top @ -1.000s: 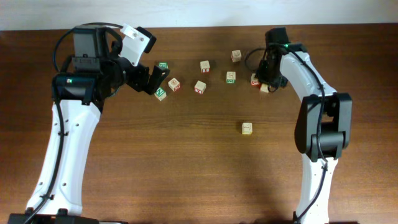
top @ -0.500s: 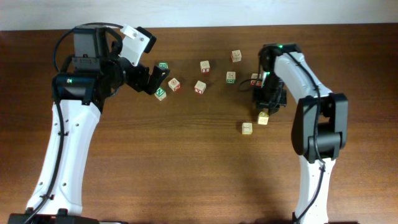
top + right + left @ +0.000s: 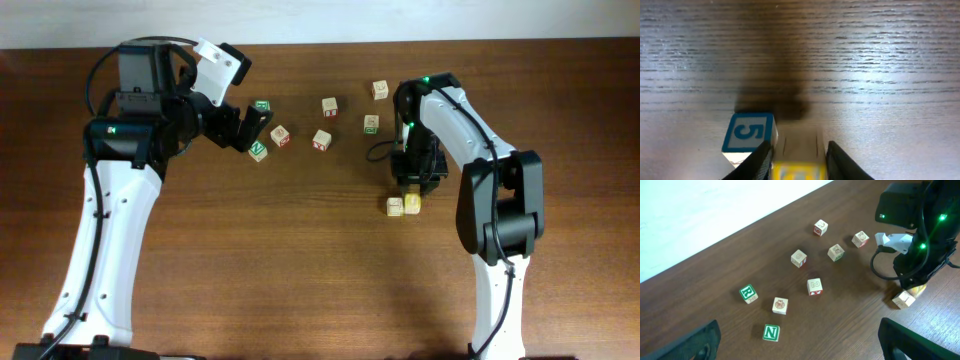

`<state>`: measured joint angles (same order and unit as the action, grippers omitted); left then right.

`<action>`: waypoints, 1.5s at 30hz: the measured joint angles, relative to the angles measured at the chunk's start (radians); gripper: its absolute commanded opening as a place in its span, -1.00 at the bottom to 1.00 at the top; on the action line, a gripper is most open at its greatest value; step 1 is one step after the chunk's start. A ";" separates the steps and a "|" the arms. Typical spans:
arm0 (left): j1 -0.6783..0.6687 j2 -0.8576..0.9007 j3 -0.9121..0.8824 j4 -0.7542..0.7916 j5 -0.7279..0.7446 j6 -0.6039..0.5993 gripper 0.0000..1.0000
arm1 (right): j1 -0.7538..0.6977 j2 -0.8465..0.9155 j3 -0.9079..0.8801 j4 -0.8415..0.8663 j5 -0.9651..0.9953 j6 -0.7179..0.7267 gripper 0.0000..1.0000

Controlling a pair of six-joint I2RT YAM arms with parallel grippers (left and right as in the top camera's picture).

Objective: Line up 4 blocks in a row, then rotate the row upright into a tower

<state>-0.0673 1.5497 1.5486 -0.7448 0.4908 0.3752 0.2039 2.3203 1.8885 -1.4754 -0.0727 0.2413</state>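
I'm watching the right gripper hanging straight down over the yellow-faced block. Its fingers are standing on either side of the cube, which is sitting on the wooden table just beside the block with a blue 5. I cannot tell whether the pads are pinching it or standing slightly off. The left gripper is spread wide and empty, hovering near the green N block and the red-marked block, well apart from the right arm's pair.

I'm treating these cubes as light, rigid wood that won't crush or bend. The printed faces look smooth, though, so a shallow or corner pinch is likely to let one twist or skate across the tabletop. I'm aiming to take each one across two opposite flat faces, centred and low, with the pads square to the sides. The neighbouring cube is crowding one side here, so I'm expecting a nudge if I turn carelessly.
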 measured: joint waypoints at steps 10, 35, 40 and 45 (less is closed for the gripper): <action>0.000 0.000 0.000 0.000 0.000 0.000 0.98 | 0.000 0.000 0.000 0.039 0.000 -0.013 -0.21; 0.000 0.000 0.000 0.000 0.000 0.000 0.98 | 0.275 -0.010 0.232 0.559 -0.087 0.073 0.35; 0.000 0.000 0.000 0.000 0.000 0.000 0.98 | 0.302 0.008 0.232 0.690 -0.090 0.071 0.47; 0.000 0.000 0.000 0.000 0.000 0.000 0.98 | 0.302 0.089 0.232 0.789 -0.127 0.016 0.47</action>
<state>-0.0673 1.5497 1.5486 -0.7444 0.4908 0.3756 0.5056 2.4088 2.1208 -0.6861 -0.2001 0.2573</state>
